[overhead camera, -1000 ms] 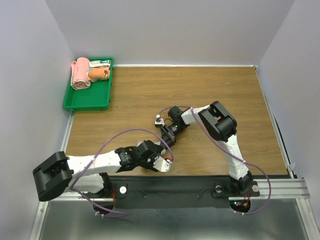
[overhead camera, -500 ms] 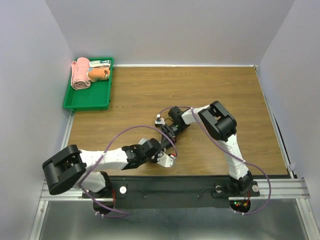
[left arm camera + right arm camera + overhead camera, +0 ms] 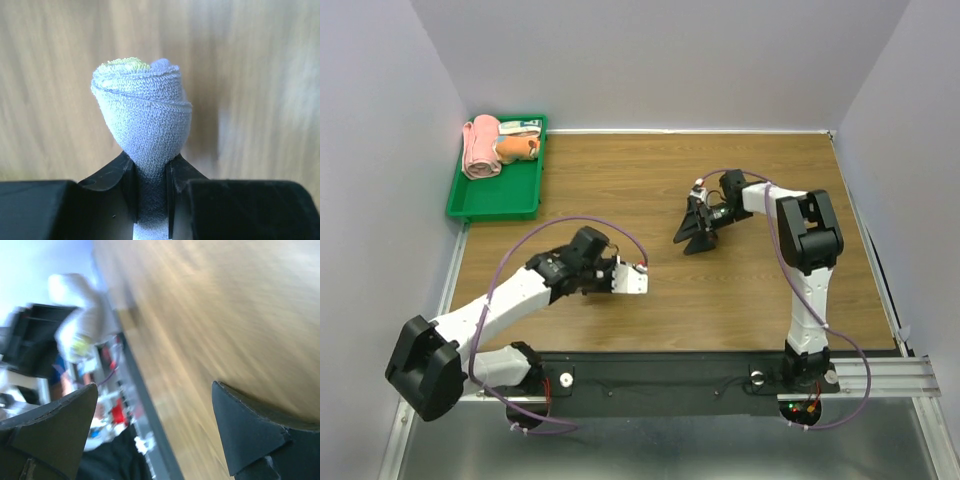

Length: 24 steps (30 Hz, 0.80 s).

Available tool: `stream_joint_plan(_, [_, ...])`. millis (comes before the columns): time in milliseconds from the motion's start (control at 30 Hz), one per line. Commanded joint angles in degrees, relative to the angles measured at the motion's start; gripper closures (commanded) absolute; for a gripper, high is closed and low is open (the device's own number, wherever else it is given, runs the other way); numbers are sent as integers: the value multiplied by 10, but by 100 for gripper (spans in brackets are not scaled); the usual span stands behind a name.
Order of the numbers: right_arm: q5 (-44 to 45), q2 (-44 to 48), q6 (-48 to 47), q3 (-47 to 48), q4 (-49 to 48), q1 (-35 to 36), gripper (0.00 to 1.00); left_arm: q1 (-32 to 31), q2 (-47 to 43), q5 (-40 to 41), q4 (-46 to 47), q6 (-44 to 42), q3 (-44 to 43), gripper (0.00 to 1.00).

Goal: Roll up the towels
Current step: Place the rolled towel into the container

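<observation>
Big picture: the wooden surface [image 3: 760,290] is mostly bare, with the green tray [image 3: 496,203] parked in the far left corner. In it sit the pink towel roll [image 3: 478,148] and, right beside it, the orange towel [image 3: 512,149], which looks bundled, though I can't tell how tidy it is.

My right claw [image 3: 698,235] hangs over the middle of the surface, jaws wide apart, nothing in it.

My left claw [image 3: 151,172] is clamped on the yellow-green towel [image 3: 142,115], rolled up grey side out, near the front edge of the surface.

Here's my worry: I'm only pinching the middle, and the roll flares out like a cone above that. The outer wrap is pinned only by my fingers, so a quick swing toward the tray could let it unwind, or the whole thing could slide out of the pinch. Same risk when I let go, since the layers may just spring open.
</observation>
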<state>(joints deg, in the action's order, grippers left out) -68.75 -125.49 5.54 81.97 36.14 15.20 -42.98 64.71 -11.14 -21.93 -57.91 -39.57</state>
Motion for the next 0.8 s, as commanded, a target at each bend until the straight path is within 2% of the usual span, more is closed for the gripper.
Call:
stream_joint_plan(0, [72, 51, -36, 26, 52, -16, 0, 105, 8, -61, -90, -102, -85, 100])
stream_joint_plan(200, [79, 65, -51, 22, 62, -18, 0, 304, 91, -104, -94, -259, -239, 100])
stream_joint_plan(233, [79, 64, -50, 21, 63, -18, 0, 359, 107, -116, -95, -274, -264, 100])
stream_joint_plan(333, [77, 61, -51, 16, 65, -18, 0, 436, 188, -153, -79, -333, -365, 100])
stream_joint_plan(400, [75, 58, -50, 13, 65, -18, 0, 462, 214, -159, -43, -342, -384, 100])
stream_joint_plan(533, [82, 53, -50, 16, 65, -18, 0, 497, 287, -166, 120, -339, -401, 100])
stream_joint_plan(667, [86, 42, -51, 19, 66, -18, 0, 515, 367, -189, 196, -310, -463, 100])
stream_joint_plan(767, [88, 33, -51, 19, 67, -18, 0, 526, 431, -208, 215, -316, -505, 100])
